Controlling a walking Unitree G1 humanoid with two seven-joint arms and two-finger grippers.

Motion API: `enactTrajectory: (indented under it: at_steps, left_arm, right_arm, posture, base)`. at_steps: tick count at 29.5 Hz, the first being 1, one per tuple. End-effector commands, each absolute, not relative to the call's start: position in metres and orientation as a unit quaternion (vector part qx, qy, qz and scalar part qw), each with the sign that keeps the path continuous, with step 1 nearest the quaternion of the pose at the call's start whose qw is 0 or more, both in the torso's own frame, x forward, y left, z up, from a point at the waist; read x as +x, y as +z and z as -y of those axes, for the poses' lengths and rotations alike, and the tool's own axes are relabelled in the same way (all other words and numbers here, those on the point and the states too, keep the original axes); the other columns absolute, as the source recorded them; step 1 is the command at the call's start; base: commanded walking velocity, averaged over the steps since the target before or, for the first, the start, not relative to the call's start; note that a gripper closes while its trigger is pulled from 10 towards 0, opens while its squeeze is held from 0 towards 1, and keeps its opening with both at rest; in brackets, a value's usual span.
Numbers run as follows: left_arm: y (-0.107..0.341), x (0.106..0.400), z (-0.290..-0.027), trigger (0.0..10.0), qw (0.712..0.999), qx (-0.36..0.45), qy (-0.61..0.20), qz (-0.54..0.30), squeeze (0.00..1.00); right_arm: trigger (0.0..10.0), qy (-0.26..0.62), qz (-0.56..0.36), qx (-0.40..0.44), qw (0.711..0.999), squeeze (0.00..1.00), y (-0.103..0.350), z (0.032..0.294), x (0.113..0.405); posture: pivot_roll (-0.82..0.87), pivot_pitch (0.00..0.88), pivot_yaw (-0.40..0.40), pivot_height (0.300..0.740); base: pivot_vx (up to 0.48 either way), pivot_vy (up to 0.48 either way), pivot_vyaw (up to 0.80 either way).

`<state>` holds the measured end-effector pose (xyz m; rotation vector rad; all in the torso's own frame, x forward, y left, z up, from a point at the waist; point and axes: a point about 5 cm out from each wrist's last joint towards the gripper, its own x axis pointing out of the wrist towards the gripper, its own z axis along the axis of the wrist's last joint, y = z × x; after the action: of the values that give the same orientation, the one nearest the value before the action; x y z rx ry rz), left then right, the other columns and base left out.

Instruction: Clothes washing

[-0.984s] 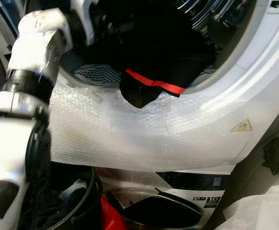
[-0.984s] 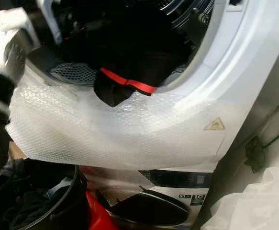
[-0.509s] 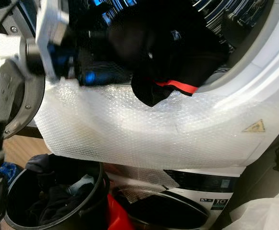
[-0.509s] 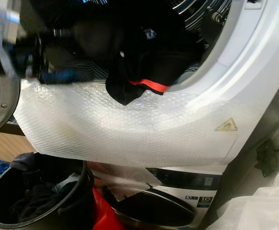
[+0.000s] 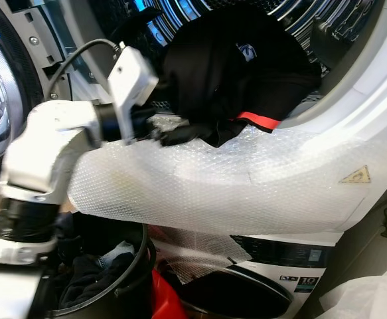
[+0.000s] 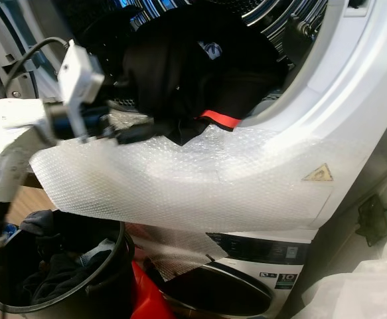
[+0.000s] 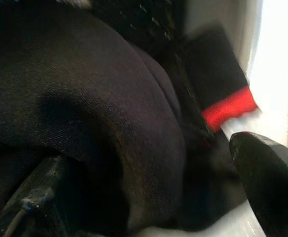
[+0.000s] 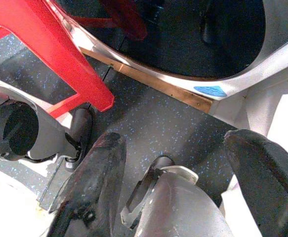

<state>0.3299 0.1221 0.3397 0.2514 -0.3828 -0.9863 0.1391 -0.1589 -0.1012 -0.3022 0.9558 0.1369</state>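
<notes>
Head cameras downward (drum close)

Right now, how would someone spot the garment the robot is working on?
Find the open drum of the upper machine, its front padded with bubble wrap. The black garment spills over the door lip by the left gripper; its red band distinguishes it from the dark clothes in the bucket below.

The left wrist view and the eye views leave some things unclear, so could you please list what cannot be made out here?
- Left tool: eye views blur its tips against the black garment; contact with the cloth is uncertain.
- Drum interior: the garment pile hides what lies behind.
- Black bucket: cut off by the bottom edge; its dark contents cannot be identified.
- Garment logo: too small to read.
- Lower machine's label: too small.
</notes>
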Motion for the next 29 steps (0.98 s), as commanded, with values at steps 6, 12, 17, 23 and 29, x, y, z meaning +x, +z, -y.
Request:
enactTrajectory:
  at_steps: [6, 12, 17, 23, 29]
  left_arm:
    - [0.349, 0.348, -0.136, 10.0, 0.894, 0.086, -0.391, 0.2, 0.0]
    - [0.331, 0.357, -0.134, 10.0, 0.892, 0.143, -0.412, 0.118, 0.0]
    - [0.314, 0.347, -0.129, 10.0, 0.825, 0.218, -0.516, 0.079, 0.0]
    - [0.328, 0.37, -0.109, 10.0, 0.838, 0.182, -0.5, 0.119, 0.0]
    - [0.353, 0.388, -0.086, 10.0, 0.865, 0.078, -0.458, 0.188, 0.0]
  right_arm:
    - [10.0, 0.067, -0.477, -0.14, 0.865, 0.0, -0.106, 0.158, 0.125]
    - [10.0, 0.067, -0.48, -0.139, 0.864, 0.0, -0.107, 0.159, 0.121]
    - [10.0, 0.068, -0.483, -0.14, 0.862, 0.0, -0.108, 0.161, 0.117]
    - [10.0, 0.073, -0.484, -0.145, 0.86, 0.0, -0.109, 0.162, 0.113]
    - [10.0, 0.071, -0.484, -0.145, 0.86, 0.0, -0.11, 0.164, 0.109]
  posture:
    - [0.02, 0.021, 0.127, 0.74]
    - [0.01, 0.032, 0.124, 0.74]
    - [0.01, 0.04, 0.122, 0.74]
    - [0.01, 0.042, 0.119, 0.74]
    - [-0.04, 0.04, 0.123, 0.74]
  base:
    - [0.0, 0.0, 0.0]
    - [0.0, 0.0, 0.0]
    - [0.0, 0.0, 0.0]
    - [0.0, 0.0, 0.0]
    - [0.0, 0.0, 0.0]
